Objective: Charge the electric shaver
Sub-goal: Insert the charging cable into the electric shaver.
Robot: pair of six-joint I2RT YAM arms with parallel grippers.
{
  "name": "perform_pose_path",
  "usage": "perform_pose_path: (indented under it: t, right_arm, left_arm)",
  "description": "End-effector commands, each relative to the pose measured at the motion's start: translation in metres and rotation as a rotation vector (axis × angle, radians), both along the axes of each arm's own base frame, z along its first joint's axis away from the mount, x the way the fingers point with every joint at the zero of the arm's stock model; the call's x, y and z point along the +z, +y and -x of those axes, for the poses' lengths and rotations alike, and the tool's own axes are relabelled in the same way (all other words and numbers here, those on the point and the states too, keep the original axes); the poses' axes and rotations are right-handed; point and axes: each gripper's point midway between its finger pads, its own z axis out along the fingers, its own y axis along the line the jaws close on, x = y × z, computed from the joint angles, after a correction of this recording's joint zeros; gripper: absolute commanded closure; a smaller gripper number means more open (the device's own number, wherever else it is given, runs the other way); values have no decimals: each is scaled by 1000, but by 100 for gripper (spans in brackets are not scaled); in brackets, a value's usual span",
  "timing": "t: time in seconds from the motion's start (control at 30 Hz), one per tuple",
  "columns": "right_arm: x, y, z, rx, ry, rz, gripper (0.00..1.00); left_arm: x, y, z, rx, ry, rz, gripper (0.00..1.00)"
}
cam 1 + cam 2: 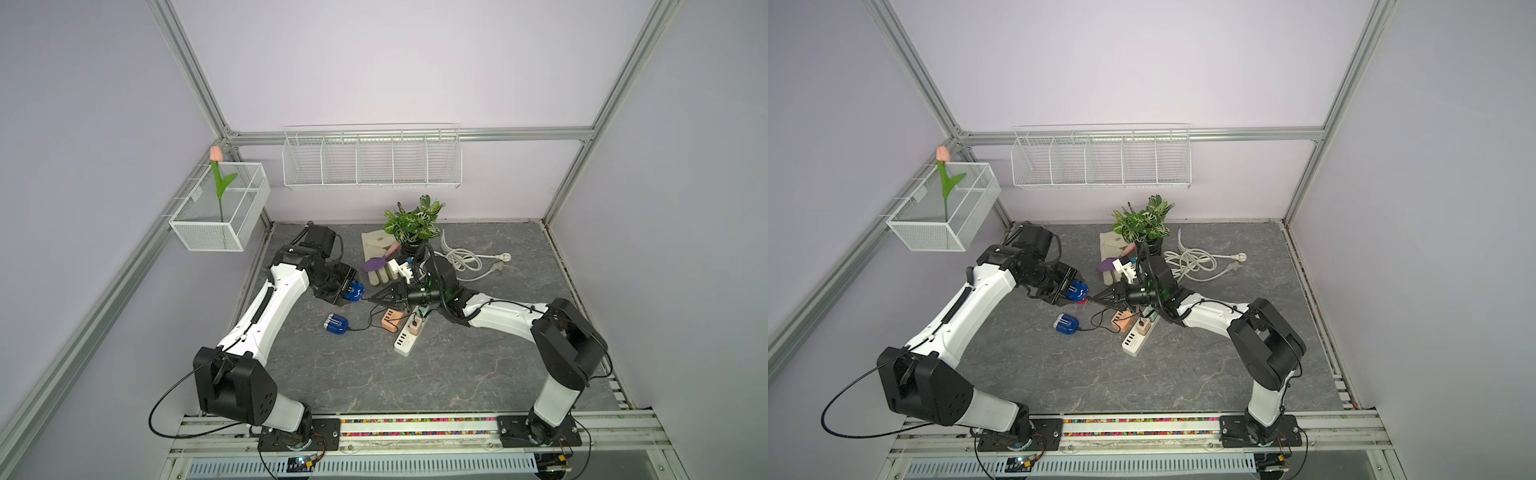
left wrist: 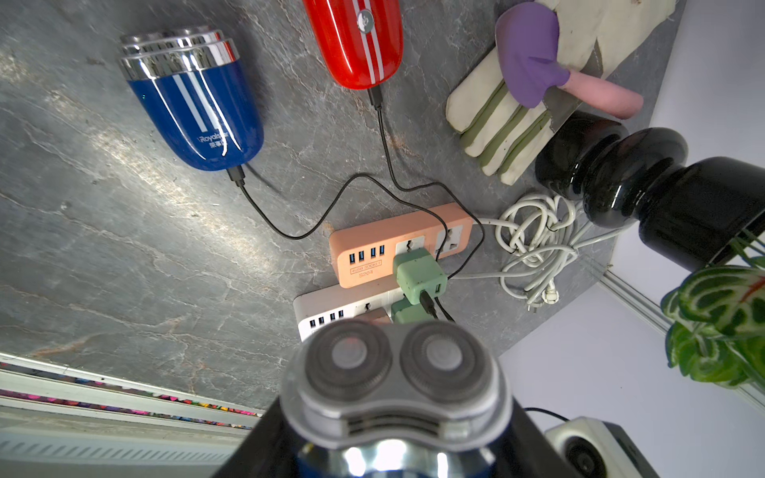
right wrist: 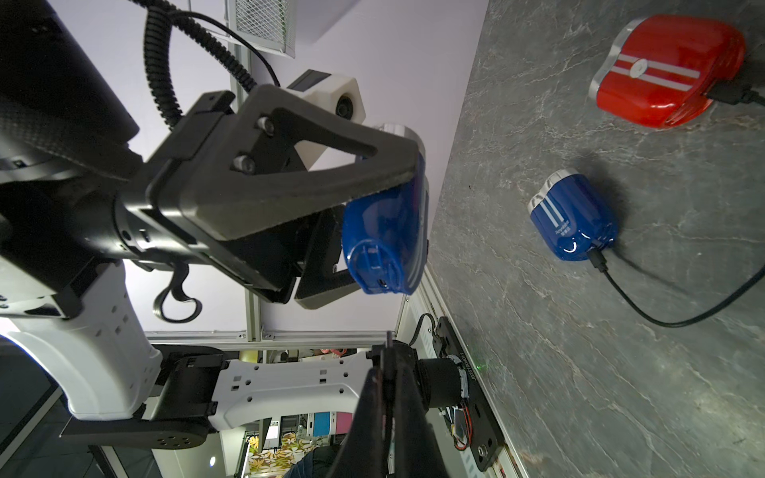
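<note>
Two grips: left fingers (image 3: 289, 165) hold shaver (image 3: 385, 231), right fingers (image 3: 368, 414) plug (image 3: 389, 337).

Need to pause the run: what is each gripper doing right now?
Left gripper: closed on the glossy blue electric shaver, in the air.
Right gripper: shut on a thin black charging-cable plug.

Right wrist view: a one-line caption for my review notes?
Left tool holds a blue shaver above the table, port facing the right tool, shut on a charging plug.
</note>
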Motion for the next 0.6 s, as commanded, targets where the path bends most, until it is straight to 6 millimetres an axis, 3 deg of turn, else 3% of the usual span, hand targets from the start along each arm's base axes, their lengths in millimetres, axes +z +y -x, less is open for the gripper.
perform_pose_path:
  t: [0.0,0.57]
  right_arm:
    - [14,8,-3,5,-72,-28,93]
    - [3,15,-13,-7,-62,7,93]
  left_arm:
    - [0,3,4,43,23,7,100]
    - [-1,-2,3,44,24,33,100]
